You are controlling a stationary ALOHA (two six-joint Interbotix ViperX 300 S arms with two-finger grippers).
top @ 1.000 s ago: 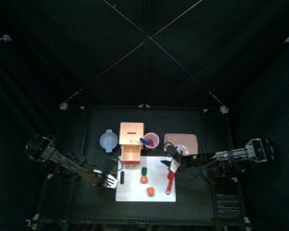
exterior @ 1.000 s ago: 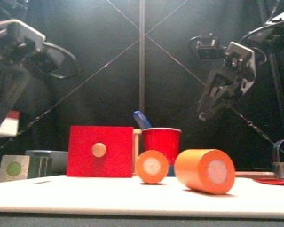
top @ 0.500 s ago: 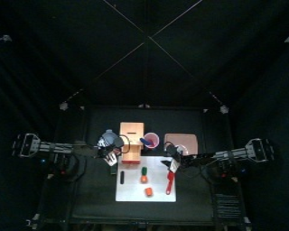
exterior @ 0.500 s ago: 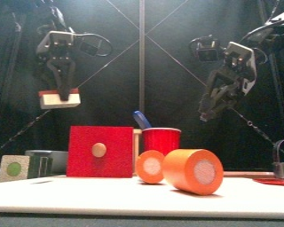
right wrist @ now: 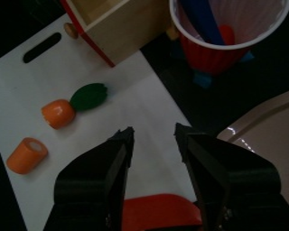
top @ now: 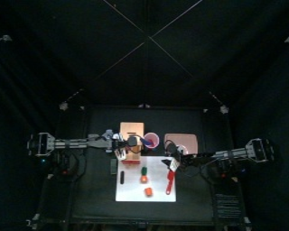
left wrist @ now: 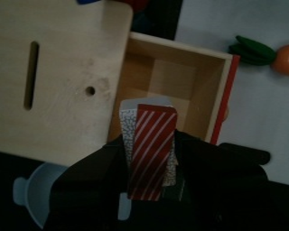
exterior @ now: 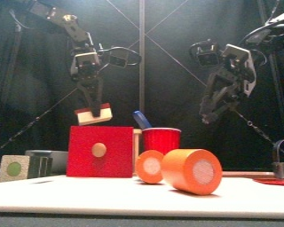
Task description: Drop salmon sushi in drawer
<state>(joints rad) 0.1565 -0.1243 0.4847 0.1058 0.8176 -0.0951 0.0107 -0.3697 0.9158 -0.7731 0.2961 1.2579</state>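
The salmon sushi point(left wrist: 151, 147), orange-and-white striped on a white rice block, is held in my left gripper point(left wrist: 152, 170). It hangs over the open wooden drawer point(left wrist: 172, 79) with its red front point(exterior: 100, 151). In the front view the sushi point(exterior: 95, 113) hangs just above the drawer front. My left gripper point(top: 122, 152) reaches in from the left. My right gripper point(right wrist: 153, 149) is open and empty, raised above the white board point(right wrist: 111, 104) on the right point(exterior: 216, 105).
A wooden box point(left wrist: 51, 72) holds the drawer. A red cup point(right wrist: 226, 32) stands beside it. Orange pieces point(right wrist: 59, 113) and a green piece point(right wrist: 89, 95) lie on the board. Two orange cylinders point(exterior: 193, 170) lie near the front. A plate point(top: 180, 142) is at the back right.
My left arm has carried the sushi from the far left, rightward, to just above the drawer. The big orange cylinder rolled slightly left. The right arm stayed put.
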